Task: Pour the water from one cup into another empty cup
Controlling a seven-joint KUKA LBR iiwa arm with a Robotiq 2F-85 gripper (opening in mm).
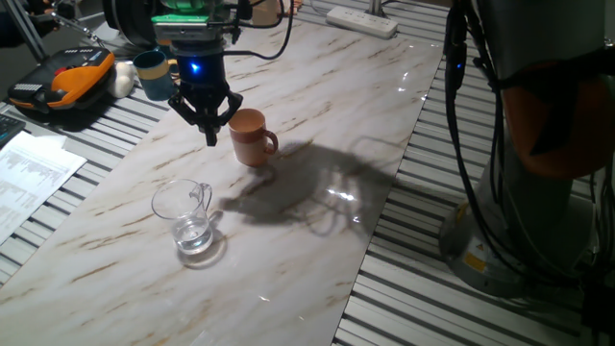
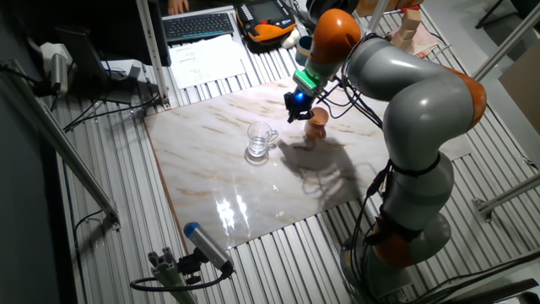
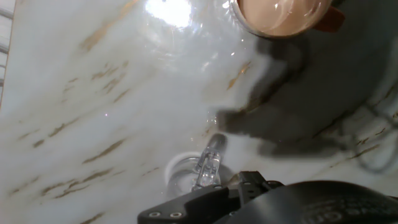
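Overhead light reaches you from above: it throws the arm's dark, soft-edged shadow across the marble table point(image 1: 317, 115), spreading beyond the fingers point(image 1: 210, 123) to the side of the terracotta mug point(image 1: 252, 136). Specular glare spots sit within that shadow in only one fixed view. In the hand view, a burnt-out white highlight lies ahead of the fingertips, the terracotta mug point(image 3: 283, 15) is cropped and soft, and the glass mug point(image 3: 196, 174) near the gripper body is blurred. You see the surroundings dim, the fixed views moderately sharp.
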